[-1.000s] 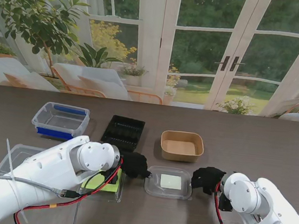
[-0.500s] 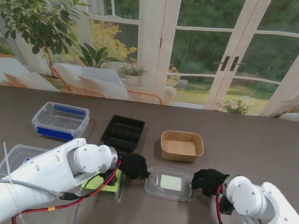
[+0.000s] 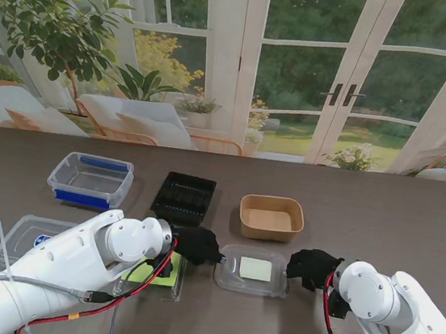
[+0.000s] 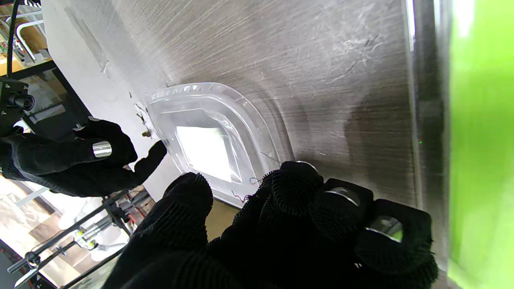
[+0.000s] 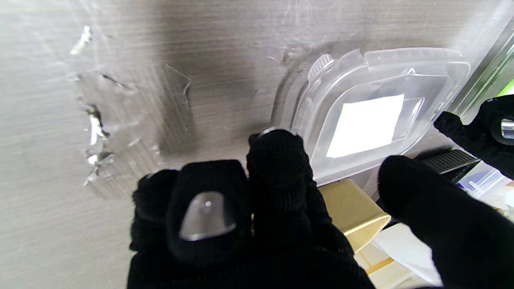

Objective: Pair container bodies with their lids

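A clear plastic lid point(image 3: 253, 270) with a pale label is held just above the table, nearer to me than the brown paper container point(image 3: 271, 217). My left hand point(image 3: 197, 245) is at the lid's left edge and my right hand point(image 3: 312, 268) at its right edge. Both are partly closed, holding the lid. In the left wrist view my fingertips point(image 4: 289, 180) reach the rim of the lid point(image 4: 209, 136). In the right wrist view one fingertip point(image 5: 277, 148) sits beside the lid point(image 5: 373, 120). A black tray point(image 3: 184, 197) and a clear box with blue trim point(image 3: 91, 179) stand farther back.
A clear container with a green insert point(image 3: 153, 272) lies under my left forearm. Another clear lid point(image 3: 27, 237) rests at the near left. The table's far edge runs along the glass doors.
My left hand has risen slightly at the lid's left edge and my right hand has risen slightly at its right edge. The lid has shifted slightly away from me.
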`<act>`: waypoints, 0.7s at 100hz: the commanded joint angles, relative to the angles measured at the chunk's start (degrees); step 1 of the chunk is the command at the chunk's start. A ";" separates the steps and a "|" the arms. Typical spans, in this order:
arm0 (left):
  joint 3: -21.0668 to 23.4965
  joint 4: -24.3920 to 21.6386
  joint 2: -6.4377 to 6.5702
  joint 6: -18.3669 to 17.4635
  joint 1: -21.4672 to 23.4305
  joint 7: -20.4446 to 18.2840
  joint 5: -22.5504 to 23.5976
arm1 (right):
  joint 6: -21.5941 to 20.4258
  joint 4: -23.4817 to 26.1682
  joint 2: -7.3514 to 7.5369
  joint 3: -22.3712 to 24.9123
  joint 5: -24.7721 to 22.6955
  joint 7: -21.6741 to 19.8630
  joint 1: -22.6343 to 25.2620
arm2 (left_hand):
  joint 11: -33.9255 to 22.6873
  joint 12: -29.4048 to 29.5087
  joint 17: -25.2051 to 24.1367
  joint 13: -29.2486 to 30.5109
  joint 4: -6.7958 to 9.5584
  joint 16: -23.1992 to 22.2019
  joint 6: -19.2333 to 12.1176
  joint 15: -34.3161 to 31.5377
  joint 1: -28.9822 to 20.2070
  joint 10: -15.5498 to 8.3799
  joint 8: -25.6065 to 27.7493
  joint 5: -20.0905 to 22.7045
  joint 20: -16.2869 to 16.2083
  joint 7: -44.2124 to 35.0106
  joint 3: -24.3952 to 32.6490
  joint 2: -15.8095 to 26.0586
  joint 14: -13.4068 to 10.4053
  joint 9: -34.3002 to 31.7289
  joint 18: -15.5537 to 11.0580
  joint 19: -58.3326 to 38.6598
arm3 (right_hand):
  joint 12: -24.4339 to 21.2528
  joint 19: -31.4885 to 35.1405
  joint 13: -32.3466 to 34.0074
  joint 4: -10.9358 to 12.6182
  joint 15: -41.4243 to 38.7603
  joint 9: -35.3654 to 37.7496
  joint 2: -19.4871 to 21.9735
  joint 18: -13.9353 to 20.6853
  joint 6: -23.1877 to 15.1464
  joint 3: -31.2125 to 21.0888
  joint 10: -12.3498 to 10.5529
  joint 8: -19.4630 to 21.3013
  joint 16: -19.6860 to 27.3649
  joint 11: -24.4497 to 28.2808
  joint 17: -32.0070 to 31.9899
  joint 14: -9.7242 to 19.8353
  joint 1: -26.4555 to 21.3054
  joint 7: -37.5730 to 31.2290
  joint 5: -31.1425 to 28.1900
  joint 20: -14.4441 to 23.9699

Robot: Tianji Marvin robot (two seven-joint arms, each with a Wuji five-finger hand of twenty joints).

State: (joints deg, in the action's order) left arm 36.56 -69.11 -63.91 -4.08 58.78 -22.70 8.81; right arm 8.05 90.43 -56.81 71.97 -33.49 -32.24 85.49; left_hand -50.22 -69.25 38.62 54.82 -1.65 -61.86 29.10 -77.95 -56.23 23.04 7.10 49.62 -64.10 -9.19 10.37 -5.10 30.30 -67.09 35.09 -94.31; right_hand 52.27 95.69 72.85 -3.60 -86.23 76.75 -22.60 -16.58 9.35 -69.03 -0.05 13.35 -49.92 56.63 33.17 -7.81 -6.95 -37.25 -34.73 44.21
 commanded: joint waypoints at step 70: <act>1.50 -1.63 -0.34 -2.33 0.45 0.51 0.89 | 0.72 2.56 -0.74 1.77 0.47 0.39 0.75 | 0.32 -0.40 -0.69 0.76 -1.10 0.03 1.77 -0.04 -0.10 -0.68 -1.04 0.00 -0.15 3.01 2.55 0.99 2.97 -1.15 -3.78 -0.07 | 0.85 2.34 2.04 1.72 -1.01 -0.33 1.17 -0.32 -7.36 -1.25 1.75 -1.71 0.41 1.81 16.11 -0.62 1.34 3.26 -0.49 -0.31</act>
State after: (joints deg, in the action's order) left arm 37.92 -69.70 -63.88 -6.11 59.19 -21.23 9.73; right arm 8.79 92.05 -57.15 73.81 -33.18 -31.09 85.80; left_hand -49.84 -69.25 38.48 54.80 -1.65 -61.86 29.11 -77.44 -56.21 23.05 7.10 49.62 -64.10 -9.15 10.98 -5.10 30.30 -67.09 35.09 -93.81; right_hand 52.28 95.69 72.85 -3.60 -86.23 76.09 -22.60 -16.58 9.37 -69.03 0.20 13.32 -49.73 56.64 33.17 -7.86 -6.95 -37.11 -35.42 44.21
